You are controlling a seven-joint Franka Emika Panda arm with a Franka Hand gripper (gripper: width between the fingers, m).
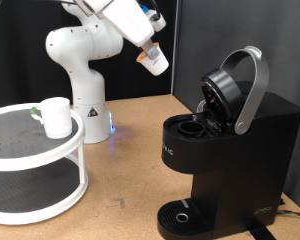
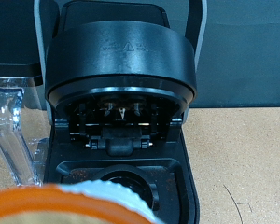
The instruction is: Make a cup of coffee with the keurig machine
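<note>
Arm reaches in from exterior view's top, gripper tilted downward, clamped on white pod. Keurig machine below and to exterior view's right, lid raised, pod chamber exposed. Cup well apart, on round white shelf. Pod blurred, cut off in wrist view; fingertips hidden.

In the exterior view the arm runs off the top edge, and the end effector is too small to show how its fingers stand. The keurig machine is cut by the bottom edge. The wrist view's foreground object is blurred and cropped.
</note>
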